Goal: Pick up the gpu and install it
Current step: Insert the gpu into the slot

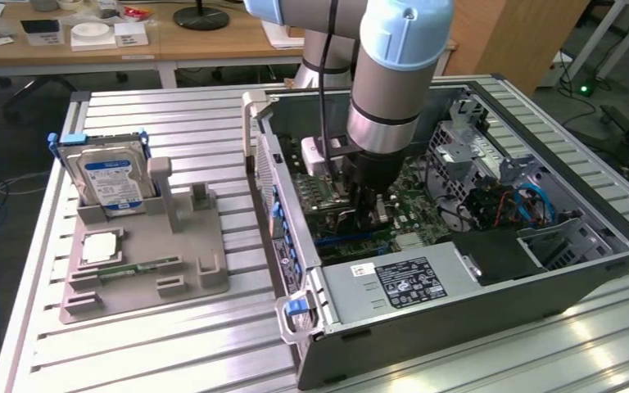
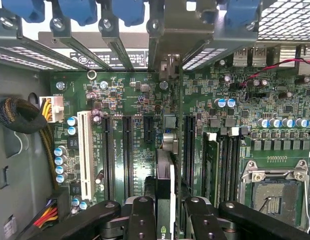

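While inside the PC case (image 1: 576,262), end effector (image 2: 165,210) grips the gpu (image 2: 166,175) edge-on.
Gpu sits upright over the motherboard (image 2: 139,95) mid-case, w/ its bracket toward the case's rear slot wall; hard drive (image 1: 112,182) on holder near table's (image 1: 161,115) left side.

This is a robotics lab or engineering workshop. An opened computer case (image 1: 457,246) with its green motherboard (image 2: 144,150) exposed lies on a ribbed aluminium workbench (image 1: 161,115), and beside the case stands a grey fixture (image 1: 145,254) holding a hard drive (image 1: 110,180). Beyond the case are wooden desks (image 1: 128,45) with small boxes, and loose cables lie on the grey floor.
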